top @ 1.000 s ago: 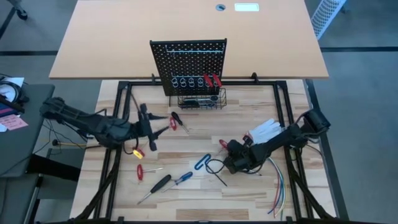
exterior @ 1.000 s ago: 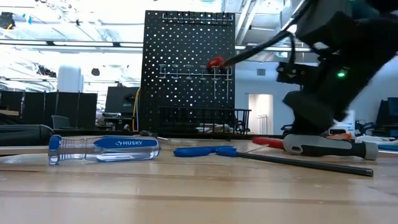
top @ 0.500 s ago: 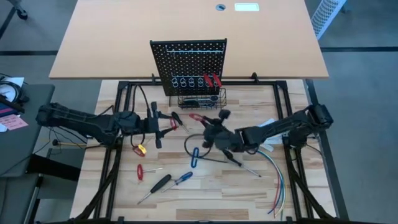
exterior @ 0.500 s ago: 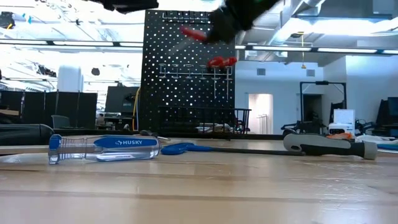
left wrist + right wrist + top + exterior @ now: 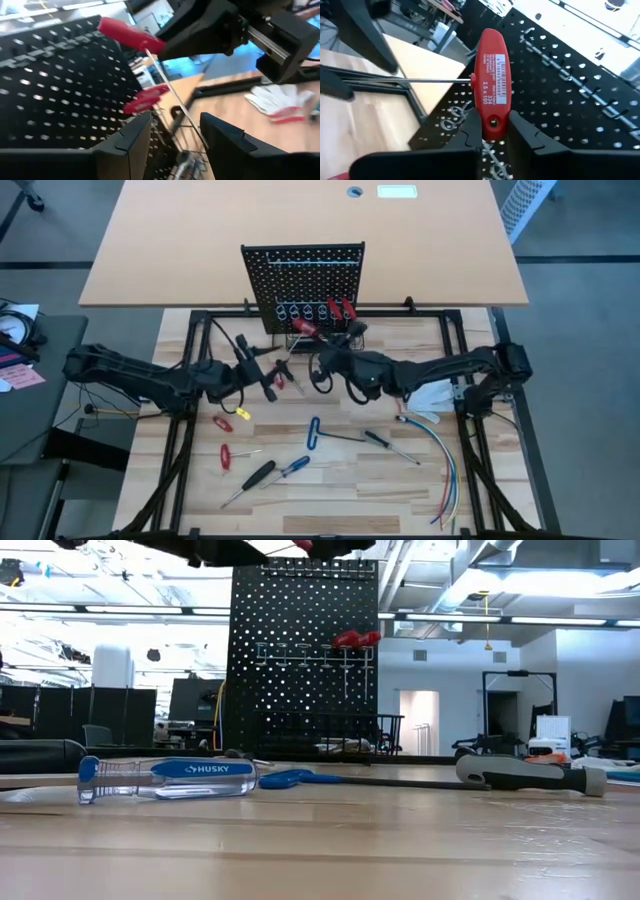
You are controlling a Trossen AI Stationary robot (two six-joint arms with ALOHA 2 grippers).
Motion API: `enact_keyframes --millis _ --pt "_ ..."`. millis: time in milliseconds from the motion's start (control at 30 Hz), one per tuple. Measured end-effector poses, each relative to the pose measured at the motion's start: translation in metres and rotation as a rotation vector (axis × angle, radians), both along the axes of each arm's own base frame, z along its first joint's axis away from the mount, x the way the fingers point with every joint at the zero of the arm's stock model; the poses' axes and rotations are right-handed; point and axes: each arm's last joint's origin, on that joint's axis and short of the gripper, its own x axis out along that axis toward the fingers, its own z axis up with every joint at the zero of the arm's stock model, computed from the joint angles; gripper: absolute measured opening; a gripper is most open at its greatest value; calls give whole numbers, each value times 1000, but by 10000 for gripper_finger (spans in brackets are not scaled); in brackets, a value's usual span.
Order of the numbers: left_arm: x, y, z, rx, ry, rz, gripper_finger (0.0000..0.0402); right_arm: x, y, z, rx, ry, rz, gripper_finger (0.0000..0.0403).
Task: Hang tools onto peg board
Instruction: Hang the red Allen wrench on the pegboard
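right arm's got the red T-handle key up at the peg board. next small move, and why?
Probably ease the right gripper toward the left one and bring the key to its part-open jaws. The right gripper's fingers are shut on the red T-handle hex key, held just in front of the panel, not yet hung. Two red tools already hang there.

You have the T-handle hex key (image 5: 491, 82) between the right gripper's (image 5: 490, 131) jaws, just before the peg board (image 5: 570, 100); the left gripper's (image 5: 175, 131) jaws stand beside it.

Overhead looks straight down, low looks level across the table; both share the peg board (image 5: 303, 285).
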Motion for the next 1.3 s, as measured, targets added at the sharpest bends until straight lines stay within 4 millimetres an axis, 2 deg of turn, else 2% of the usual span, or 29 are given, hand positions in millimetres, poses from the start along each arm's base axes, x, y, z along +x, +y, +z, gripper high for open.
enact_keyframes --millis 367,467,733,967,1300 --pt "6 1 -7 55 75 5 166 1 0 -2 16 -3 28 48" --pt "7 1 -8 54 74 1 166 9 2 -9 15 -8 104 48" --pt "8 1 -8 58 72 6 161 33 11 -38 -141 105 136 48" --pt "8 1 -9 56 81 17 112 52 20 -42 -211 166 145 48" --pt "4 2 -9 69 110 23 14 56 25 -47 -232 223 157 50"
